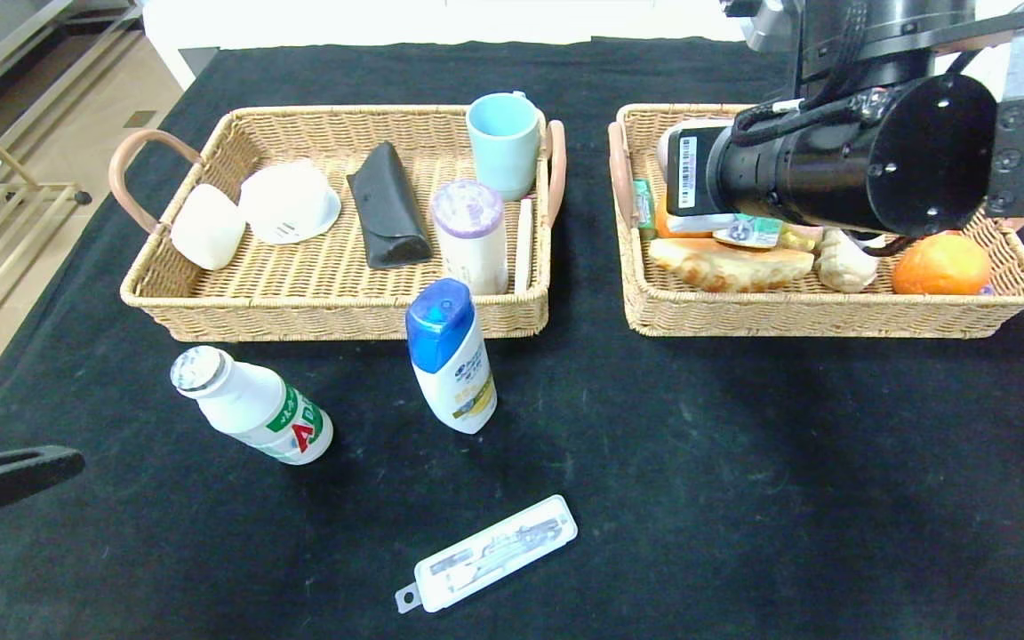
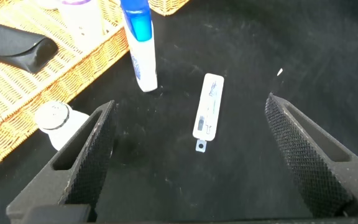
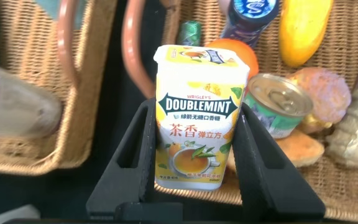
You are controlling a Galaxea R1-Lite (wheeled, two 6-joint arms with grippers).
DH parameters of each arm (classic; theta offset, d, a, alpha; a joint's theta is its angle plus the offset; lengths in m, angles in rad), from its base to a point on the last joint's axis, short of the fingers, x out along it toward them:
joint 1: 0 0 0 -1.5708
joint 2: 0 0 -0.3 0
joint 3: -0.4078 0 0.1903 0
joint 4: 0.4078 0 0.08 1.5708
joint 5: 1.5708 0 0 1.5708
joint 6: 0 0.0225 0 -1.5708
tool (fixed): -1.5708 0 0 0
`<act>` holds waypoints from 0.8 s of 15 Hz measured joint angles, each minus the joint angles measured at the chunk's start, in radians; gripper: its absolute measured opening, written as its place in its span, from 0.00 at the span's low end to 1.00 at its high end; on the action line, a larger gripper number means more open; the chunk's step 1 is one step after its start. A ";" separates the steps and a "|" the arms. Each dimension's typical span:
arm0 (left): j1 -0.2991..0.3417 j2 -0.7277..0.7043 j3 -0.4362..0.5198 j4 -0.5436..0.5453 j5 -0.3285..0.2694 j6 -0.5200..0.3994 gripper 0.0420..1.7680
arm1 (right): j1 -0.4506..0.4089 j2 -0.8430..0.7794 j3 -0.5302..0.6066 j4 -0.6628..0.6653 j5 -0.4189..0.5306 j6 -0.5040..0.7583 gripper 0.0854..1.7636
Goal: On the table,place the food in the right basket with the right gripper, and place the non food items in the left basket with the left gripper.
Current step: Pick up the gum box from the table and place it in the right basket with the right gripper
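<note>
Right pincer point(image 3: 194, 155) grips carton point(image 3: 199, 118) over basket point(image 1: 832, 307) (tin point(image 3: 278, 102) beside) | left pincer point(image 2: 191, 155) agape

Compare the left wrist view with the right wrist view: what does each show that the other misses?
Left wrist only: the open left gripper above the table, the tool case, the shampoo bottle and the drink bottle.
Right wrist only: the right gripper shut on a Doublemint container over the right basket, with a tin can inside.
Both: the left basket.
</note>
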 joint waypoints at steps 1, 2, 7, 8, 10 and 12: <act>0.000 0.000 0.000 0.000 0.000 0.001 0.97 | -0.011 0.012 0.000 -0.014 0.000 -0.013 0.43; 0.000 0.000 0.000 0.000 0.000 0.001 0.97 | -0.022 0.024 0.000 -0.042 0.001 -0.021 0.43; 0.000 -0.001 0.000 0.000 0.000 0.001 0.97 | -0.052 0.065 -0.001 -0.106 0.003 -0.063 0.43; 0.000 -0.001 0.001 0.000 0.000 0.001 0.97 | -0.053 0.068 -0.004 -0.106 0.003 -0.064 0.43; 0.000 -0.003 0.001 0.000 0.000 0.001 0.97 | -0.056 0.075 -0.009 -0.106 0.002 -0.067 0.43; 0.000 -0.003 0.001 0.000 0.000 0.002 0.97 | -0.057 0.079 -0.010 -0.106 0.003 -0.069 0.43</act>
